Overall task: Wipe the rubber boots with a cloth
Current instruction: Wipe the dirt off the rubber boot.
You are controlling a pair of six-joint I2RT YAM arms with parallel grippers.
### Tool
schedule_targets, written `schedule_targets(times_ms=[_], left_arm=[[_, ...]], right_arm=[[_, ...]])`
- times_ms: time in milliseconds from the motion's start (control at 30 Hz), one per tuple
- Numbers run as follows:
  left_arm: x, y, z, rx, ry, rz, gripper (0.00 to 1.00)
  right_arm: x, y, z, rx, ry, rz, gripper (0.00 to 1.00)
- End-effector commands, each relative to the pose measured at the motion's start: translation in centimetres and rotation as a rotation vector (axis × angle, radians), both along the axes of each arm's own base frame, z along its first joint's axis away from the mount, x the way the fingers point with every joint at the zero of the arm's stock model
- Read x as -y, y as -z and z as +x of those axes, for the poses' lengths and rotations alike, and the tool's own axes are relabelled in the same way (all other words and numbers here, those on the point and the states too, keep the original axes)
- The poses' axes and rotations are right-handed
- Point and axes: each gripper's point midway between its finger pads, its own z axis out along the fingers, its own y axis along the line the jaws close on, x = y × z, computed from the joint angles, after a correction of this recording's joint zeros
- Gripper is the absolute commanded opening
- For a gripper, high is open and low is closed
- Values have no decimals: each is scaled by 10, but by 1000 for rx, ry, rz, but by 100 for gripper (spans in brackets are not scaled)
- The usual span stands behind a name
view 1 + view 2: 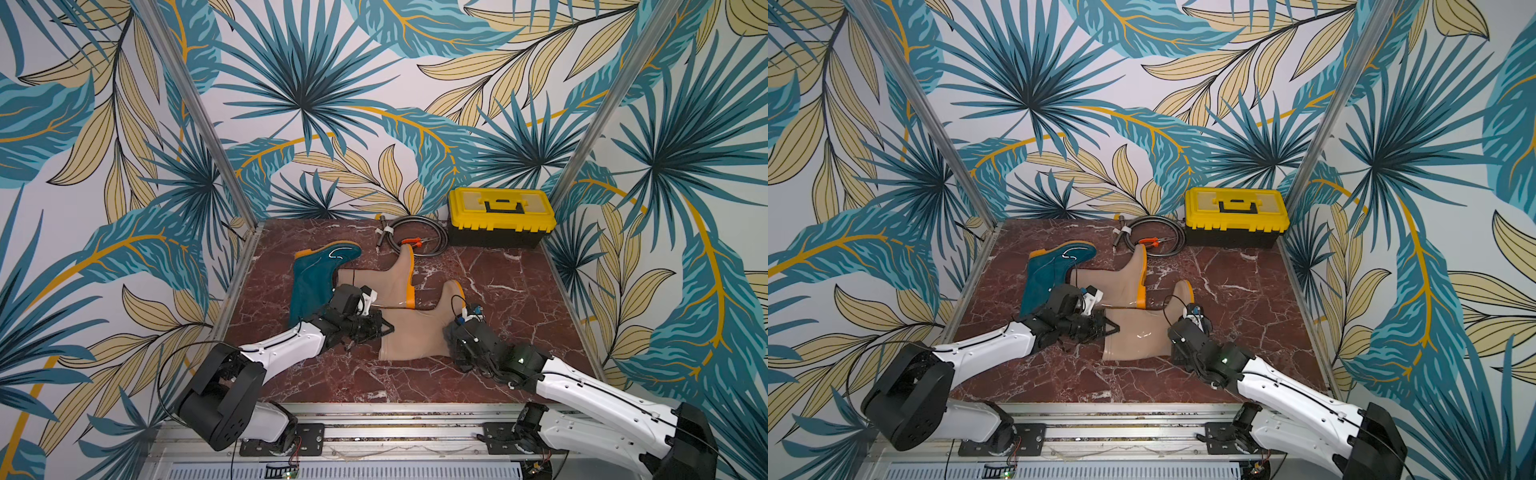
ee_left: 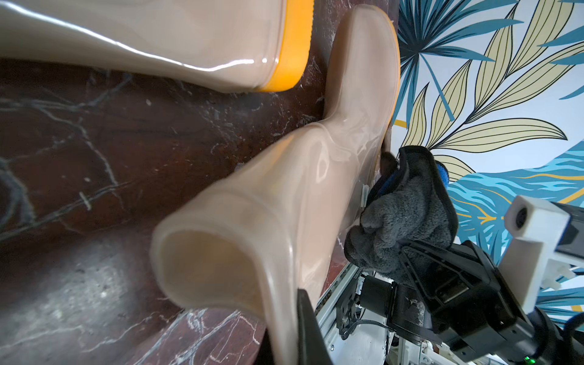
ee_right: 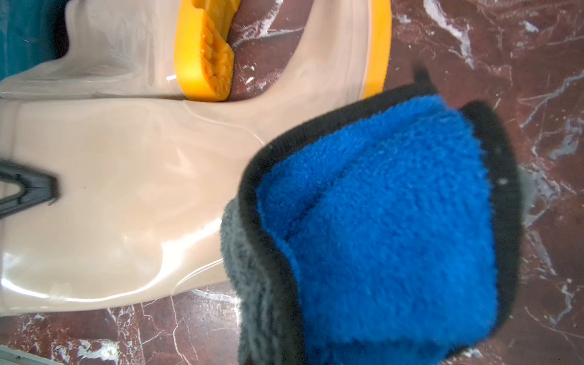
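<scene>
Fingers (image 3: 31,186) seemingly pinch boot (image 1: 415,336) rim above red marble (image 1: 498,270), leaf-print walls (image 1: 332,83)

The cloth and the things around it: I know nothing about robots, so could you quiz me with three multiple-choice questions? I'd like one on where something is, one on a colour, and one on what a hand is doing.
1. Where does the toolbox stand?
A) at the back, on the right
B) at the front, on the left
C) on top of a boot

2. Which colour shows on the cloth?
A) red
B) blue
C) pink

3. What state is the right hand in?
A) open and empty
B) shut on the cloth
C) shut on the toolbox

Answers:
1 A: both top views show it far back on the right.
2 B: the right wrist view shows a bright blue face with grey backing.
3 B: the left wrist view shows the cloth bunched in its grip.
</scene>
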Motion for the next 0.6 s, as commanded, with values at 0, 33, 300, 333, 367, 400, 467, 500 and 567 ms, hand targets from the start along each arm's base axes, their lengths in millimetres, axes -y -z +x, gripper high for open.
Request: schedule_targets(times_ms=[0, 33, 300, 333, 367, 400, 467, 500, 567], left_arm=[[6, -21, 7, 47, 9, -49, 0], [5, -21, 7, 47, 5, -47, 0], [5, -16, 7, 25, -4, -41, 0], [5, -16, 6, 26, -5, -42, 0], [5, -16, 6, 26, -4, -43, 0], [5, -18, 5, 30, -3, -45, 0], [4, -18, 5, 31, 0, -47, 0], [4, -18, 4, 33, 4, -46, 0], [3, -13, 4, 25, 8, -40, 0]], right_arm=[[-34, 3, 2, -4, -145, -69, 0], [-52, 2, 1, -2, -211, -99, 0], [-196, 8, -44, 24, -628, -109, 0], [-198, 13, -44, 7, -626, -138, 0], [-194, 19, -42, -9, -602, -173, 0], [-183, 24, -38, -16, -559, -230, 0], [-151, 33, -29, -28, -459, -338, 0], [-125, 38, -24, -52, -381, -390, 0], [-68, 50, -17, -132, -194, -444, 0]])
